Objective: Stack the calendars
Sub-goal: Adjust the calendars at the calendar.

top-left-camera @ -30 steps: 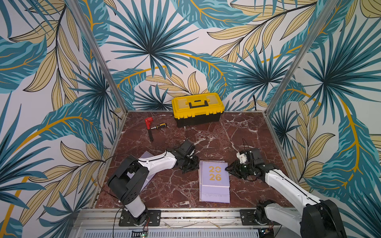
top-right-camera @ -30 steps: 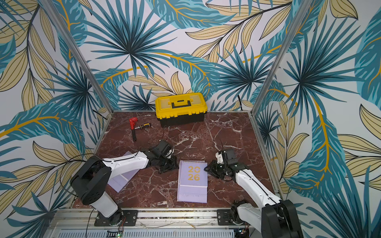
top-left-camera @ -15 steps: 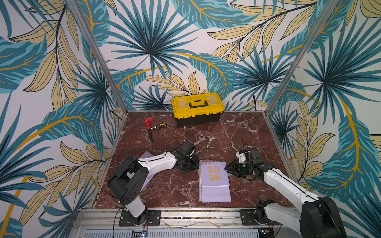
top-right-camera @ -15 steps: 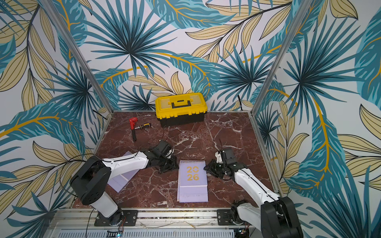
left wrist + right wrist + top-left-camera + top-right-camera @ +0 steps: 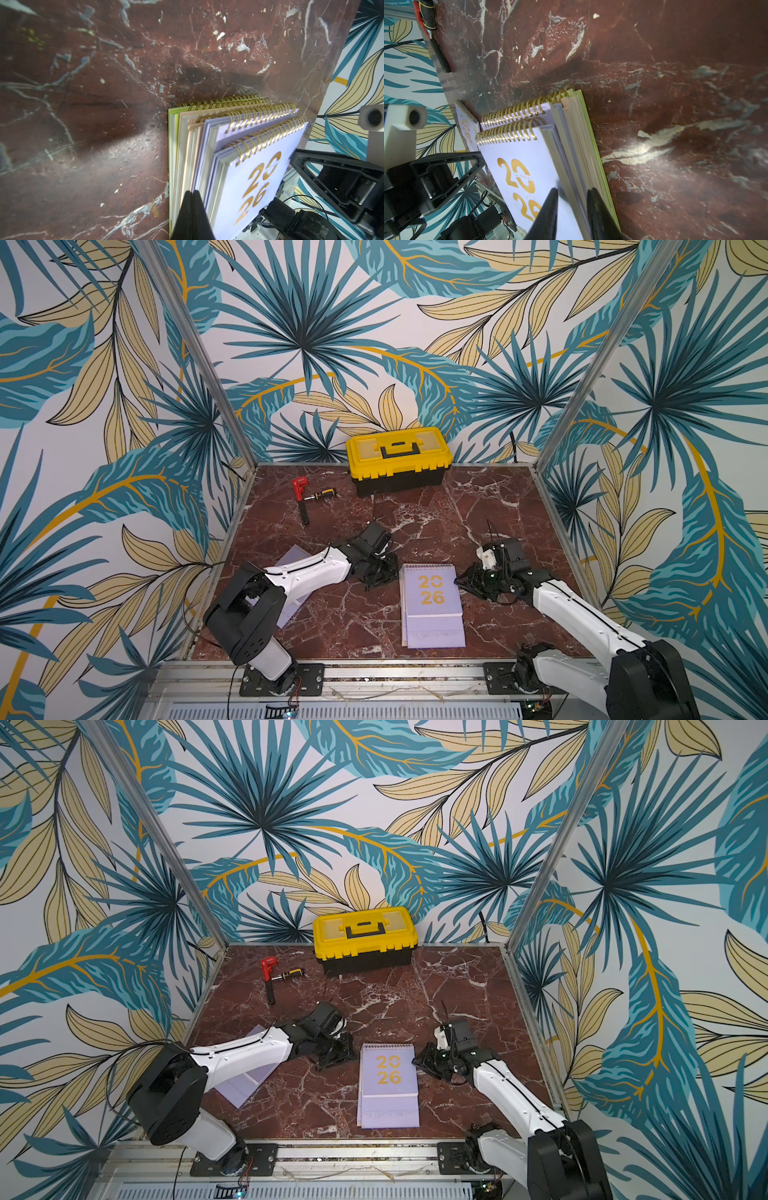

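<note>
In both top views a stack of calendars [image 5: 432, 605] [image 5: 388, 1085] lies front centre, lavender cover with gold "2026" on top. The left wrist view shows lime green [image 5: 171, 145] at the bottom, then peach, then lavender [image 5: 259, 176]. My left gripper [image 5: 380, 578] [image 5: 192, 192] is shut, its tips against the stack's left side. My right gripper [image 5: 459, 581] [image 5: 573, 190] is at the right side, slightly open: one finger over the top cover [image 5: 519, 158], one beside the lower layers. Another lavender calendar [image 5: 291, 558] [image 5: 245, 1085] lies partly under my left arm.
A yellow-and-black toolbox [image 5: 399, 460] stands at the back wall. A red tool [image 5: 300, 485] and a small screwdriver [image 5: 320, 494] lie at the back left. Metal rails edge the marble floor [image 5: 478, 510]; patterned walls close three sides.
My right gripper has stayed at the stack's right edge. The left arm has drawn back and up a little; the stack has barely moved.
</note>
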`<control>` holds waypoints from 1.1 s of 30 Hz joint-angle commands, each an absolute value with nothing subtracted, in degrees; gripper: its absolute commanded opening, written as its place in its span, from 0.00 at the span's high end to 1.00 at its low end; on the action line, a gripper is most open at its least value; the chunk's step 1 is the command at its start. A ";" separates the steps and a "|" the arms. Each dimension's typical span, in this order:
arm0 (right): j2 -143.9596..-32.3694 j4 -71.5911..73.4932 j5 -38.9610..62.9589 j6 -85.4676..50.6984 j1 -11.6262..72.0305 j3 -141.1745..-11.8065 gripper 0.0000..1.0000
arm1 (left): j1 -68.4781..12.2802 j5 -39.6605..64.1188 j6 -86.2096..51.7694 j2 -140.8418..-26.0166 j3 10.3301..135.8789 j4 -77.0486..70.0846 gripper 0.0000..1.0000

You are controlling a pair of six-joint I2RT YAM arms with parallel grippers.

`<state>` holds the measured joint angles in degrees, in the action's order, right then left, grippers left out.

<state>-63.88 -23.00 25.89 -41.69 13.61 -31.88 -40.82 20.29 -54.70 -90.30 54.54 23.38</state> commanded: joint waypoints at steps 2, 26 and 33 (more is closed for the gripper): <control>-64.68 -20.46 27.14 -42.36 14.06 -31.38 0.71 | -41.39 21.09 -54.39 -90.44 56.92 24.41 1.00; -65.74 -19.46 28.11 -42.30 14.14 -31.03 0.72 | -41.48 20.67 -54.14 -93.81 58.84 23.93 1.00; -66.45 -18.74 28.61 -42.44 14.50 -30.93 0.78 | -41.65 21.71 -54.28 -94.59 59.39 22.31 1.00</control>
